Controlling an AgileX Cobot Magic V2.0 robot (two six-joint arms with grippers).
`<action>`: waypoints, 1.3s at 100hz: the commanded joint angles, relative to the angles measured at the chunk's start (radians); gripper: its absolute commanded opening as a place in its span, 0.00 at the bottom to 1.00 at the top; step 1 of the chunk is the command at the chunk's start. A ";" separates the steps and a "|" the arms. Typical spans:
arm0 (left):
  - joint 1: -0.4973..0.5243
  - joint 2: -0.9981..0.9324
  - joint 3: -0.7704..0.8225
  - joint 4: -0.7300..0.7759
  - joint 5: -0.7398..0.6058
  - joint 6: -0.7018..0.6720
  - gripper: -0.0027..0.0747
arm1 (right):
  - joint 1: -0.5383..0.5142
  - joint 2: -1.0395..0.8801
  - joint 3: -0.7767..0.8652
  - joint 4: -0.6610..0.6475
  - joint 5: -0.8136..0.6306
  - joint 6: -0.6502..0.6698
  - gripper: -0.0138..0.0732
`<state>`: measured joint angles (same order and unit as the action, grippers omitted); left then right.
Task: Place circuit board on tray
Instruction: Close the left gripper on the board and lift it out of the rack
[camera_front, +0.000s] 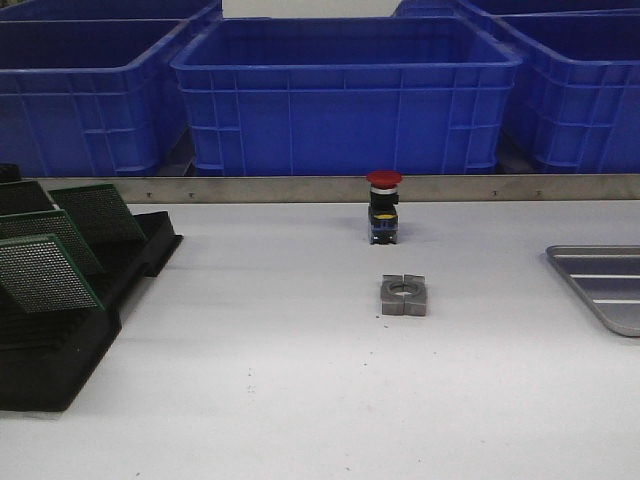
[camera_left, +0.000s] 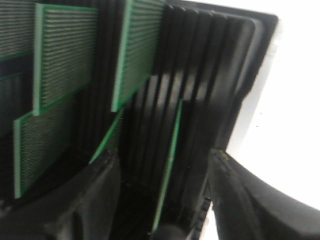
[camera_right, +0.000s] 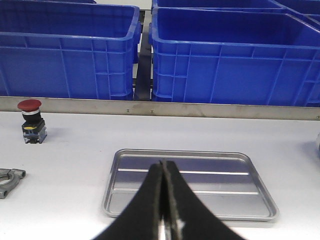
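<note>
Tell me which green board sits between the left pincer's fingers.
The edge-on board, standing alone in the rack slot between both fingers. The others face the camera, farther away.

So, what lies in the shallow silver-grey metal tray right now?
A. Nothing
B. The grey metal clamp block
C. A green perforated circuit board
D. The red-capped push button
A: in the right wrist view the shallow silver-grey metal tray shows only its bare ridged bottom, with the right gripper closed in front of it.
</note>
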<state>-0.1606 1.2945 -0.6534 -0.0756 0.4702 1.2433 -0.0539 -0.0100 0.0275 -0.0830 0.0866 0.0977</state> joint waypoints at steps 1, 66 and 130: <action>-0.008 0.020 -0.031 0.001 -0.029 0.001 0.50 | -0.003 -0.020 0.001 -0.012 -0.075 0.003 0.09; -0.006 0.043 -0.066 0.068 0.036 0.001 0.01 | -0.003 -0.020 0.001 -0.012 -0.075 0.003 0.09; -0.019 -0.040 -0.205 -0.626 0.520 0.079 0.01 | -0.003 -0.020 0.001 -0.012 -0.075 0.003 0.09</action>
<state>-0.1650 1.2604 -0.8285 -0.5149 0.9511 1.2893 -0.0539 -0.0100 0.0275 -0.0830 0.0866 0.0977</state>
